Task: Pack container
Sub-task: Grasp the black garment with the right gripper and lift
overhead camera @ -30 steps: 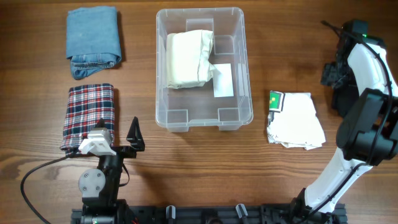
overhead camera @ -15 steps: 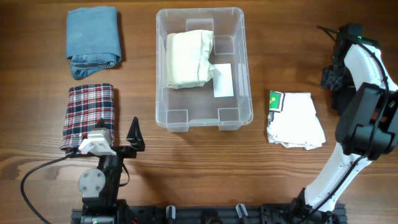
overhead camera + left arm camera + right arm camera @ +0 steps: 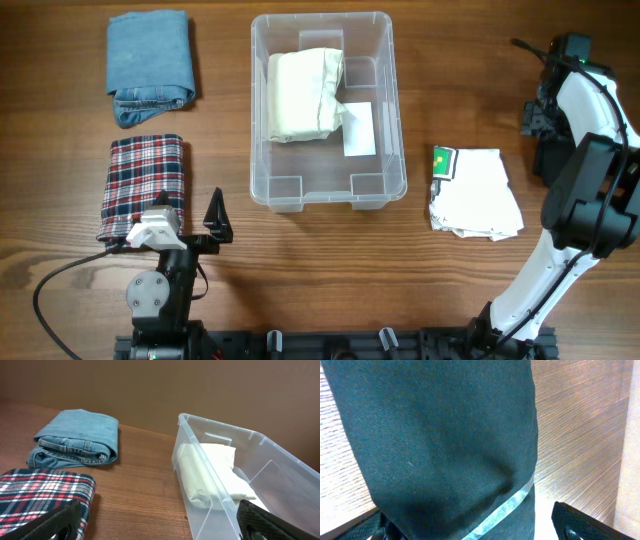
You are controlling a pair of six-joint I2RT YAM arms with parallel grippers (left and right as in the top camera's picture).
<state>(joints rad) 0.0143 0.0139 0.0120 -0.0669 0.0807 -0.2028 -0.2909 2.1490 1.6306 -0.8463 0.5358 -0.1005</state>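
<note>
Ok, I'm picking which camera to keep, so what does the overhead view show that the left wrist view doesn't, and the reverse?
Only the overhead: the folded white garment with a green tag and the white right arm beside it. Only the left wrist: the plain brown wall in the background. Both: the clear rectangular plastic container, the cream folded cloth inside it, the folded blue denim jeans and the red-and-navy plaid folded cloth.

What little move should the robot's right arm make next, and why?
Probably close the right end effector on the dark cloth. Its jaws stand wide open, and in the wrist view that cloth fills the space between them. The container holds one cream bundle with bare floor beside it, so there looks to be room for more.
</note>
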